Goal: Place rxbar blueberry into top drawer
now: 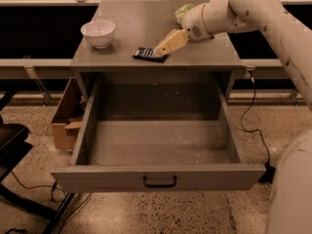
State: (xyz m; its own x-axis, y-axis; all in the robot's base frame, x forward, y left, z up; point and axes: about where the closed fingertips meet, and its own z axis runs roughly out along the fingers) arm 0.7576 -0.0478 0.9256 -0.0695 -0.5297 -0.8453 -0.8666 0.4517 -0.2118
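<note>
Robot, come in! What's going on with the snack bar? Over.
Gripper at the rxbar blueberry, right end. Bar flat on the cabinet top, not lifted. Top drawer open below. White bowl off left, not in the way.

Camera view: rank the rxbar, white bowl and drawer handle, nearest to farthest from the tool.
The tool hangs over the table, near its front edge.
1. rxbar blueberry, at its tip.
2. white bowl, farther view-left on the table.
3. drawer handle, low on the open top drawer.

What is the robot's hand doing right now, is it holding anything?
Gripper: at the snack bar on the cabinet top; whether it is open, closed or holding cannot be told.
</note>
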